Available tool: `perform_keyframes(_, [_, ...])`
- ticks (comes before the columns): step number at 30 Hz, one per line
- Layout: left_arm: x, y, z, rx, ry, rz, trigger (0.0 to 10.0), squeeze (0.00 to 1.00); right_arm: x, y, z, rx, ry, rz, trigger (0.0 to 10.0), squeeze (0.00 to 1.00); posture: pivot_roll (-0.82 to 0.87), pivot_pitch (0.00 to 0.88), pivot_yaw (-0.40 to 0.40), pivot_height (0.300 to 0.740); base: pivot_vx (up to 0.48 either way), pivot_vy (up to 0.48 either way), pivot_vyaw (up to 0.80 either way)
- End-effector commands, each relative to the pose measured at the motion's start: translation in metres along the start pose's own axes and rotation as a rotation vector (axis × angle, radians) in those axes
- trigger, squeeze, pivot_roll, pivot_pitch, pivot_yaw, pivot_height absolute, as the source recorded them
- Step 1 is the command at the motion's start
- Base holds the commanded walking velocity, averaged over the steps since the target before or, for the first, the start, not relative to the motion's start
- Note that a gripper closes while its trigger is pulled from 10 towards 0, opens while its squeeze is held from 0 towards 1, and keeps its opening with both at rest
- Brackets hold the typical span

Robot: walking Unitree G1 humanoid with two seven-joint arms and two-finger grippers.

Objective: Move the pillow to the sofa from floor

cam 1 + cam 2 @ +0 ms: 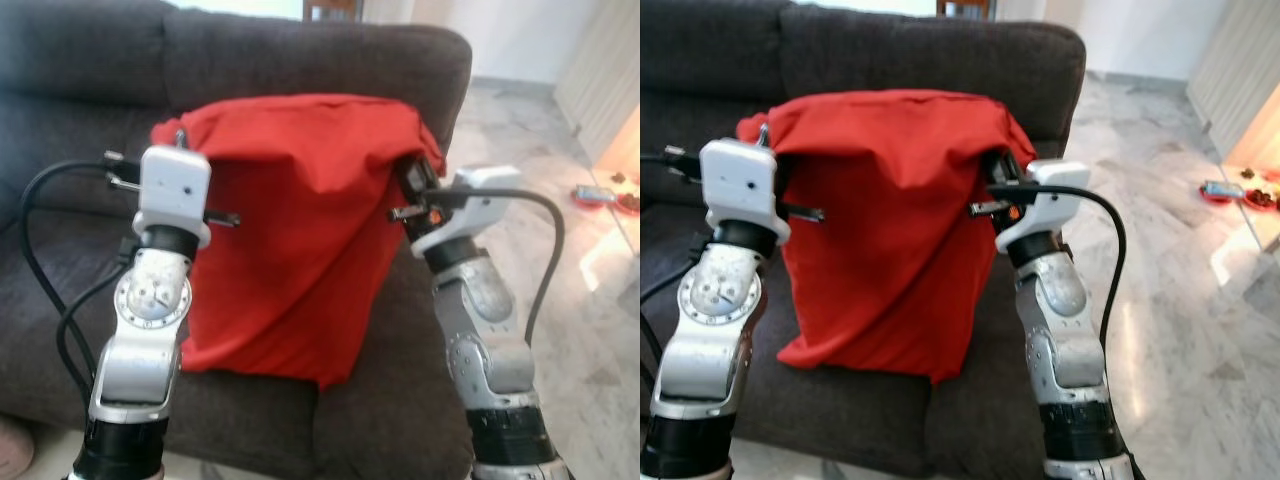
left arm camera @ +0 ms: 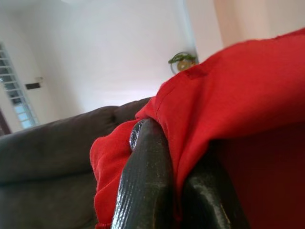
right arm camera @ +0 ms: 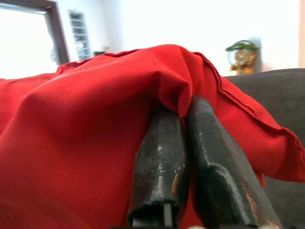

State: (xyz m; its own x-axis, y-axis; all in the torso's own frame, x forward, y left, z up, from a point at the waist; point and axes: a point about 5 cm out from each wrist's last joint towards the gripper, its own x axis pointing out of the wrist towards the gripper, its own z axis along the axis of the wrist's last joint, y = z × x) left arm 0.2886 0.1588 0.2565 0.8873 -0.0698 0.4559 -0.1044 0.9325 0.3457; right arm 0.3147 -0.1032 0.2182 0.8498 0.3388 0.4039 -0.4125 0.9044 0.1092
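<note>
1. The red pillow (image 1: 300, 250) is held up in front of the dark grey sofa (image 1: 90, 110), clear of the floor (image 1: 590, 330); its upper part is seen against the backrest near the sofa's right end, and its lower edge hangs over the seat cushion near the front edge; whether that edge touches the seat cannot be told.
2. The left claw (image 2: 176, 162) is clenched on the pillow's upper left corner; in the left wrist view a fold of red cloth is pinched between the two black fingers (image 2: 147, 181); in the eye views the corner is bunched just behind the white wrist block.
3. The right claw (image 3: 183, 124) is clenched on the pillow's upper right corner; in the right wrist view the two fingers (image 3: 162, 157) lie pressed together with red fabric draped over and gripped at their tips.
4. Both silver arms are raised side by side, the pillow stretched between them; its top edge bows up a little in the middle, and the cloth falls in loose folds to a point at the lower right.
5. A pale marble floor is seen to the right of the sofa; small red objects (image 1: 600, 195) lie on it, well apart from the pillow, near the right edge of the view.
6. A small plant in a round holder (image 3: 243, 55) is seen behind the sofa's back in the wrist views.
</note>
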Motion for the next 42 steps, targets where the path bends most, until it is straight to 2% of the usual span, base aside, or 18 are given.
perform_keyframes(1, [-0.003, -0.012, -0.004, 0.013, 0.029, -0.078, 10.0, 0.00, 0.004, 0.012, 0.011, -0.019, -0.049, 0.065, 10.0, 0.00, 0.09, 0.024, -0.046, 0.740, 0.000, 0.000, 0.00])
perform_keyframes(4, [-0.007, -0.018, -0.013, 0.042, 0.077, -0.127, 10.0, 0.00, 0.002, 0.012, 0.004, -0.034, -0.007, 0.077, 10.0, 0.00, 0.09, 0.026, -0.047, 0.740, 0.000, 0.000, 0.00])
perform_keyframes(8, [-0.017, -0.029, -0.031, 0.197, 0.171, -0.252, 10.0, 0.00, -0.007, 0.021, -0.013, -0.083, 0.097, 0.176, 10.0, 0.00, 0.09, 0.030, -0.049, 0.740, 0.000, 0.000, 0.00])
perform_keyframes(12, [-0.023, -0.034, -0.040, 0.305, 0.211, -0.325, 10.0, 0.00, -0.011, 0.030, -0.018, -0.084, 0.134, 0.250, 10.0, 0.00, 0.09, 0.033, -0.049, 0.740, 0.000, 0.000, 0.00])
perform_keyframes(15, [-0.026, -0.036, -0.045, 0.332, 0.239, -0.343, 10.0, 0.00, -0.014, 0.038, -0.020, -0.094, 0.158, 0.315, 10.0, 0.00, 0.09, 0.035, -0.050, 0.740, 0.000, 0.000, 0.00])
perform_keyframes(18, [-0.029, -0.039, -0.051, 0.439, 0.253, -0.396, 10.0, 0.00, -0.019, 0.044, -0.024, -0.128, 0.193, 0.391, 10.0, 0.00, 0.08, 0.036, -0.051, 0.740, 0.000, 0.000, 0.00])
perform_keyframes(23, [-0.034, -0.046, -0.055, 0.508, 0.253, -0.459, 10.0, 0.00, -0.024, 0.049, -0.027, -0.160, 0.213, 0.463, 10.0, 0.00, 0.08, 0.041, -0.051, 0.740, 0.000, 0.000, 0.00])
perform_keyframes(31, [-0.035, -0.048, -0.056, 0.494, 0.266, -0.451, 10.0, 0.00, -0.027, 0.050, -0.028, -0.160, 0.223, 0.476, 10.0, 0.00, 0.08, 0.041, -0.052, 0.740, 0.000, 0.000, 0.00])
perform_keyframes(32, [-0.034, -0.047, -0.056, 0.492, 0.263, -0.440, 10.0, 0.31, -0.027, 0.051, -0.028, -0.157, 0.224, 0.477, 10.0, 0.00, 0.08, 0.039, -0.053, 0.740, 0.000, 0.000, 0.00])
perform_keyframes(33, [-0.034, -0.046, -0.055, 0.488, 0.262, -0.431, 10.0, 0.31, -0.027, 0.051, -0.028, -0.154, 0.224, 0.477, 10.0, 0.00, 0.08, 0.039, -0.053, 0.740, 0.000, 0.000, 0.00])
perform_keyframes(34, [-0.033, -0.045, -0.055, 0.482, 0.260, -0.425, 10.0, 0.95, -0.027, 0.051, -0.028, -0.152, 0.223, 0.477, 10.0, 0.09, 0.08, 0.039, -0.053, 0.740, 0.000, 0.000, 0.00])
perform_keyframes(35, [-0.032, -0.045, -0.054, 0.474, 0.258, -0.418, 10.0, 1.00, -0.027, 0.050, -0.028, -0.145, 0.224, 0.475, 10.0, 0.55, 0.08, 0.039, -0.054, 0.740, 0.000, 0.000, 0.00])
perform_keyframes(36, [-0.031, -0.044, -0.053, 0.476, 0.257, -0.414, 10.0, 1.00, -0.027, 0.050, -0.028, -0.145, 0.224, 0.475, 10.0, 0.78, 0.08, 0.039, -0.054, 0.740, 0.000, 0.000, 0.00])
perform_keyframes(37, [-0.031, -0.044, -0.053, 0.478, 0.256, -0.411, 10.0, 1.00, -0.027, 0.050, -0.028, -0.145, 0.223, 0.475, 10.0, 0.83, 0.08, 0.039, -0.054, 0.740, 0.000, 0.000, 0.00])
perform_keyframes(40, [-0.030, -0.044, -0.052, 0.472, 0.252, -0.405, 10.0, 1.00, -0.027, 0.050, -0.028, -0.144, 0.223, 0.471, 10.0, 0.83, 0.08, 0.038, -0.054, 0.740, 0.000, 0.000, 0.00])
perform_keyframes(41, [-0.030, -0.044, -0.052, 0.471, 0.252, -0.406, 10.0, 1.00, -0.027, 0.050, -0.028, -0.143, 0.222, 0.471, 10.0, 0.94, 0.08, 0.035, -0.054, 0.740, 0.000, 0.000, 0.00])
perform_keyframes(42, [-0.030, -0.044, -0.051, 0.466, 0.252, -0.405, 10.0, 1.00, -0.027, 0.050, -0.028, -0.137, 0.222, 0.468, 10.0, 1.00, 0.08, 0.034, -0.054, 0.740, 0.000, 0.000, 0.00])
